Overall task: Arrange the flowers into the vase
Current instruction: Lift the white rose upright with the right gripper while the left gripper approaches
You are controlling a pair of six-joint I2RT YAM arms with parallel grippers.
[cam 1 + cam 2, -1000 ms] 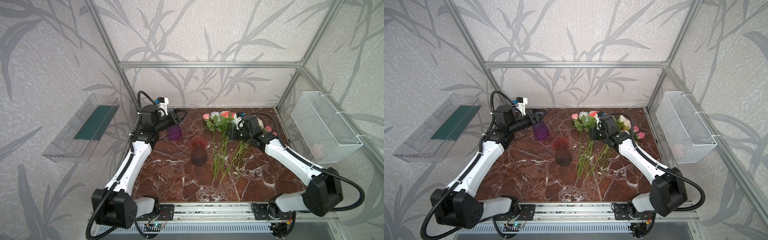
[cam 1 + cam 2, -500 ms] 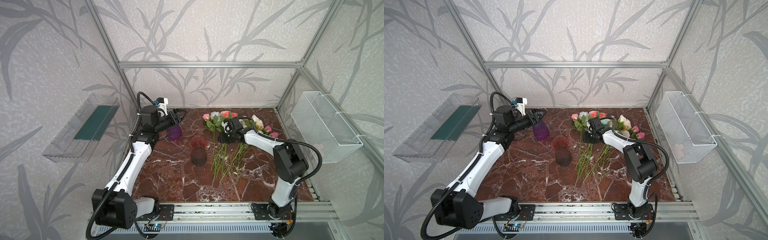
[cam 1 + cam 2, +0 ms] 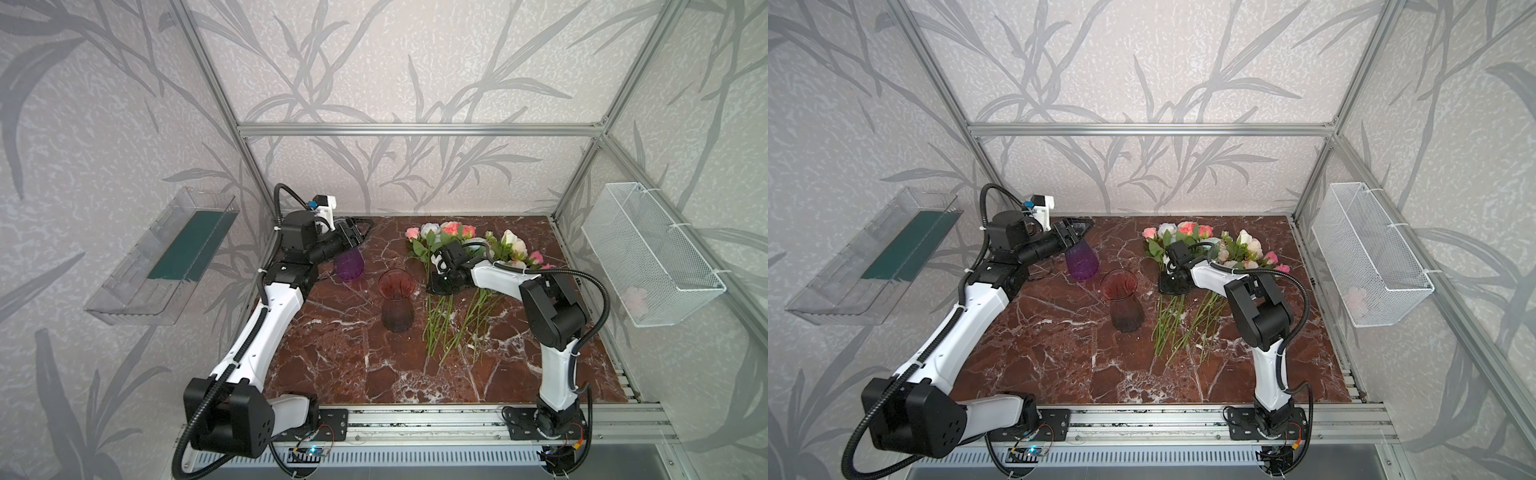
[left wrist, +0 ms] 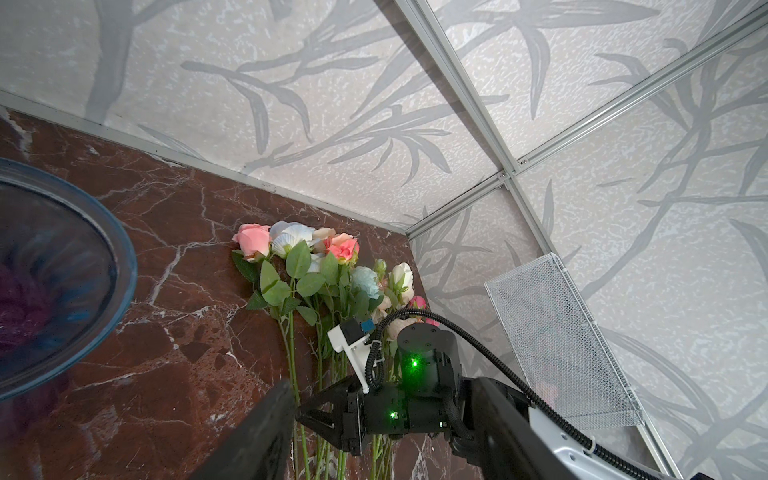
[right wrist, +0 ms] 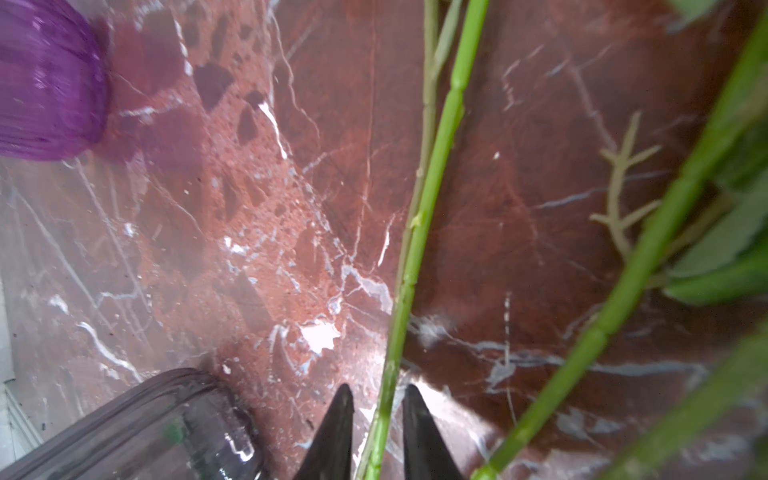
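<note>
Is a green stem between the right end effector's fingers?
Yes, a green stem runs between the two fingertips of the right end effector.

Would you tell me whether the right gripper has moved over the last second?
Yes. The right gripper has shifted left in a top view, closer to the dark red vase, and now straddles a green stem.

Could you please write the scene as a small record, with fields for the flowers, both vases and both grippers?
flowers: lying on the table, right of the red vase; none in a vase
red vase: upright, mid-table, empty
purple vase: back left, empty
left gripper: open, by the purple vase's mouth, holding nothing
right gripper: open, low over the table, astride one stem, not yet closed
</note>
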